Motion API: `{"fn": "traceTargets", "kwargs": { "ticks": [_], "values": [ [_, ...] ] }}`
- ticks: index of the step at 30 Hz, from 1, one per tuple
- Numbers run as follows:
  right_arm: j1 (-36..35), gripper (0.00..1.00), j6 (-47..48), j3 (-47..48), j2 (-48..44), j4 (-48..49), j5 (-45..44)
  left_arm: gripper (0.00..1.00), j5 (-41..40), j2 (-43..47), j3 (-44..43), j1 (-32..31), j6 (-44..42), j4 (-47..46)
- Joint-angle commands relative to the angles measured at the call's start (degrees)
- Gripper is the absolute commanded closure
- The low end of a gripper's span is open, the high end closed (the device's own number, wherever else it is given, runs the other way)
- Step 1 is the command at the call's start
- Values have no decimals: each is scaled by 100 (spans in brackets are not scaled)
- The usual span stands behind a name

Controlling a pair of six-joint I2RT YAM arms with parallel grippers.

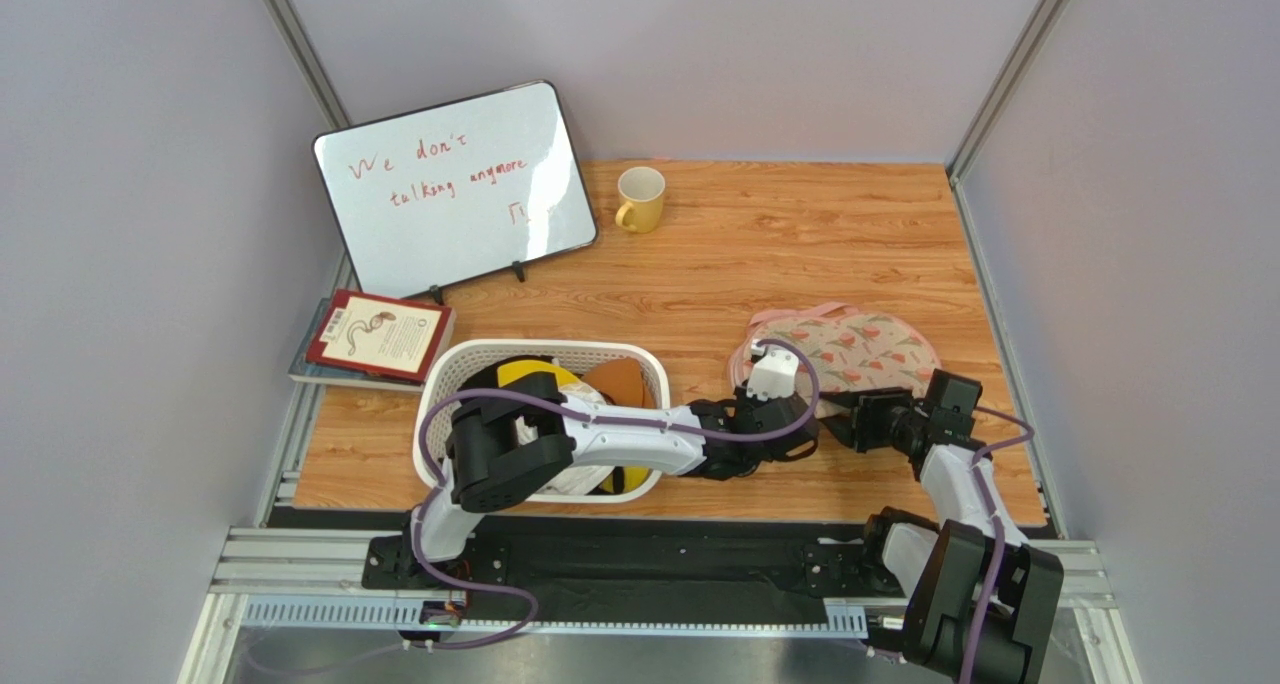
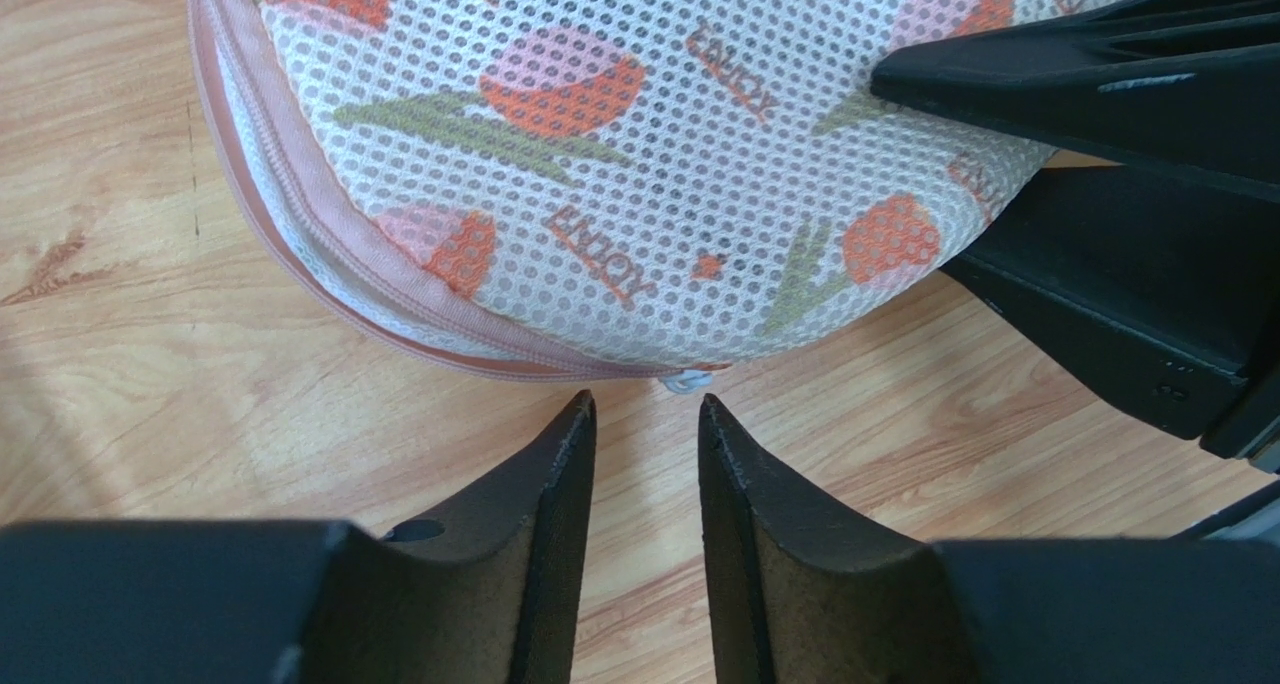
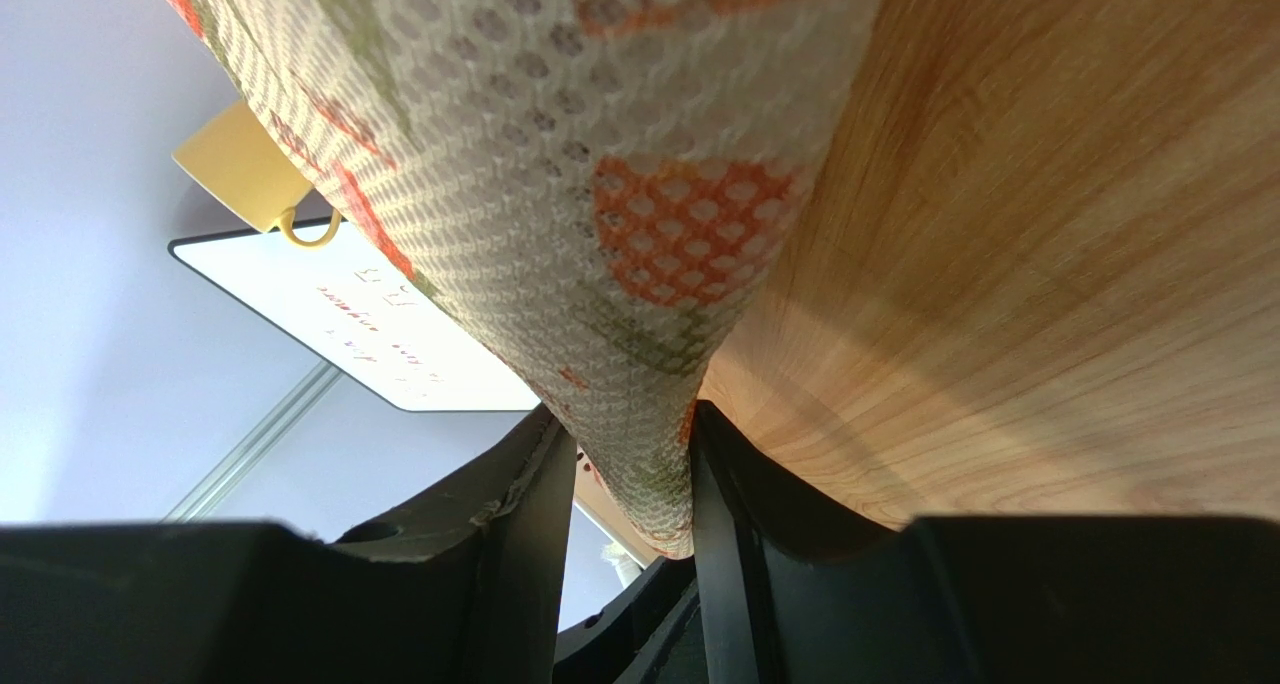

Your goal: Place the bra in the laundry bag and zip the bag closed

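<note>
1. The laundry bag [image 1: 849, 347] lies flat on the wooden table [image 1: 842, 249], on the right side, well apart from the white slotted basket [image 1: 544, 348] of clothes at the near left.
2. The bra shows in no view. It is not recognisable among the basket's clothes, where a yellow garment [image 1: 526, 372] stands out. In the left wrist view the bag's printed mesh looks domed and full, so the bra is probably inside, though this cannot be confirmed.
3. The right gripper [image 3: 628, 422] is clamped on the bag's near edge, with a fold of mesh pinched between its fingers and lifted a little off the wood. This probably anchors the bag for zipping.
4. The left gripper [image 2: 643, 410] hovers low over the table just in front of the bag. Its fingers are slightly apart and hold nothing.
5. A small pale-blue zip pull [image 2: 688, 383] sits at the bag's rim directly ahead of that gap. The pink zip edging [image 2: 323, 272] running leftward from it looks closed. To the right, the right gripper's fingers hide the rim, so how much zip is open cannot be told.
6. Judged from this, loading seems done and zipping is well along or nearly finished. What is left is to pinch the pull and draw it to the end.
</note>
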State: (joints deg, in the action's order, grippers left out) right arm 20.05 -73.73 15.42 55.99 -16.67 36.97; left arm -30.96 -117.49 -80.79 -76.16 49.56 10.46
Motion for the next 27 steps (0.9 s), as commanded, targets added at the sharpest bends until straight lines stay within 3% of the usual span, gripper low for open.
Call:
{"fn": "traceTargets", "kwargs": {
  "ticks": [1, 21, 27],
  "values": [
    [-19, 62, -167, 190, -53, 23, 73, 59, 54, -71, -59, 39, 203, -114],
    [-10, 62, -168, 181, -70, 23, 65, 51, 538, -177, -77, 181, -192, -756],
    [-19, 62, -176, 163, -70, 32, 73, 58, 398, -248, -226, 268, -175, -580]
  ]
}}
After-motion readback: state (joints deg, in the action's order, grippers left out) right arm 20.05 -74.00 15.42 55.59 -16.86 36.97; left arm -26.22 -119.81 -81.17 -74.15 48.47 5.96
